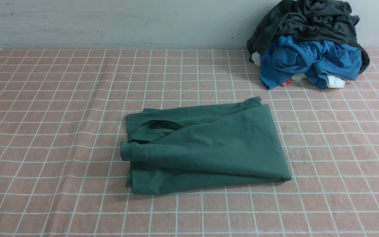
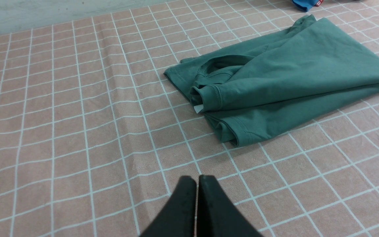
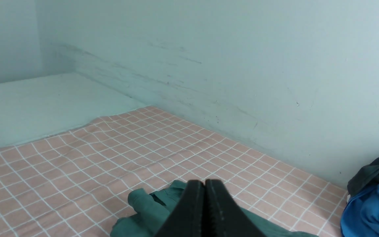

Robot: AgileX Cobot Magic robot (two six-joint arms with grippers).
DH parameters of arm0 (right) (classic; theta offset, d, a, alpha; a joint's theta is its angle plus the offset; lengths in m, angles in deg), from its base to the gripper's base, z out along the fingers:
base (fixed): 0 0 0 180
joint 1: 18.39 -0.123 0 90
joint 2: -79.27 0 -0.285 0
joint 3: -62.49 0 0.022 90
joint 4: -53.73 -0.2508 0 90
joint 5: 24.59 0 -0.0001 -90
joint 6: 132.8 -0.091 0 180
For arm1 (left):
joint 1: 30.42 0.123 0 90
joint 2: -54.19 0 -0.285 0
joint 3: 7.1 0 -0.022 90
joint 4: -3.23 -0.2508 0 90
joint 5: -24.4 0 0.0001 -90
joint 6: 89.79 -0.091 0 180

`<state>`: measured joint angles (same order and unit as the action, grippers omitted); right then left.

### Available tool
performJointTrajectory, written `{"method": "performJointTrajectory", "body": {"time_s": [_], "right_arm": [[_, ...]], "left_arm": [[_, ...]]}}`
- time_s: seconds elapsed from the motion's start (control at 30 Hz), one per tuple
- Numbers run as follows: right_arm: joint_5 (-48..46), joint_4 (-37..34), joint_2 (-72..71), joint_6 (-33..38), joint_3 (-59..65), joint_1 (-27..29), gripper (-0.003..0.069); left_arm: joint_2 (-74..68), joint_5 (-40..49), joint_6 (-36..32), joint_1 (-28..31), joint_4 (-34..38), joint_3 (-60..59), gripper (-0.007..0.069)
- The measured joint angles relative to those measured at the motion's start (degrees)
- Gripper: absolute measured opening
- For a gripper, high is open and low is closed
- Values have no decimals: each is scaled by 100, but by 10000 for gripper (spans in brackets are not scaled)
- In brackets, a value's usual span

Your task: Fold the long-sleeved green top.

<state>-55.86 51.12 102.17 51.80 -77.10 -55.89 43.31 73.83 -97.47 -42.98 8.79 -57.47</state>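
Observation:
The green long-sleeved top (image 1: 206,144) lies folded into a rough rectangle in the middle of the pink checked tablecloth, a cuffed sleeve end pointing left. Its white logo is hidden. It also shows in the left wrist view (image 2: 275,75) and partly in the right wrist view (image 3: 143,207). My left gripper (image 2: 196,179) is shut and empty, above bare cloth short of the top's near left corner. My right gripper (image 3: 205,182) is shut and empty, raised above the top. Neither gripper shows in the front view.
A heap of clothes stands at the back right against the wall: a dark grey-black garment (image 1: 308,23) over a bright blue garment (image 1: 308,61) and something white. The pale wall (image 1: 110,23) bounds the table at the back. The tablecloth (image 1: 44,131) is wrinkled on the left.

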Motion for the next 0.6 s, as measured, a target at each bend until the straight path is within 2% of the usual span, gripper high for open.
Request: {"method": "performJointTrajectory", "body": {"time_s": [0.17,0.33,0.5,0.6], "right_arm": [[-563,16,-910,-244,370,0,-8],[-610,-163,-1270,-570,782,0,-8],[-112,-171,-1279,-725,1330,0,-8],[710,-147,-1279,-741,1779,0,-8]], "left_arm": [[0,0,0,0,0,0,-3],[0,0,6,0,0,0,-3],[0,0,6,0,0,0,-3],[0,0,6,0,0,0,-3]]}}
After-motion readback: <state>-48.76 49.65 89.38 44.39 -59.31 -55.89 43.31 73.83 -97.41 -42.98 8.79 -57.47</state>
